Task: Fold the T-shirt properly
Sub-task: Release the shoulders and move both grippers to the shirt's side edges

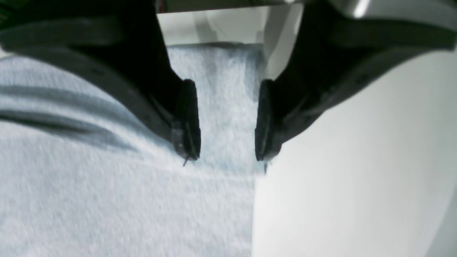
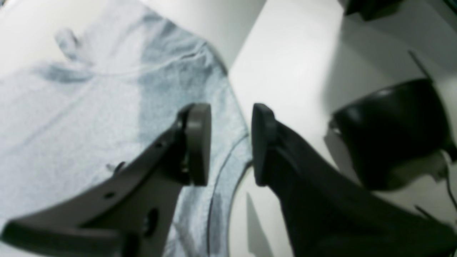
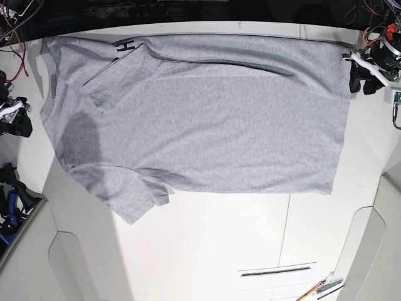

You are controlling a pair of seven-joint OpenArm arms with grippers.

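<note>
The T-shirt point(image 3: 200, 119) lies spread flat across the white table, plain grey side up. A flap folded over at its top left shows black lettering point(image 3: 125, 45). My left gripper point(image 3: 361, 84) is at the shirt's top right corner. In the left wrist view the left gripper point(image 1: 226, 157) is open and straddles the T-shirt's point(image 1: 107, 200) straight edge, with cloth beneath the gap. My right gripper point(image 3: 17, 122) hovers just off the shirt's left side. In the right wrist view the right gripper point(image 2: 230, 144) is open above the T-shirt's point(image 2: 71, 117) curved ribbed edge and holds nothing.
Bare white table point(image 3: 207, 244) stretches in front of the shirt, with a slot point(image 3: 276, 271) and pencil-like tools point(image 3: 319, 290) near the front edge. Wires and black hardware point(image 3: 9, 207) crowd the left side. A black rounded part point(image 2: 389, 132) sits right of the right gripper.
</note>
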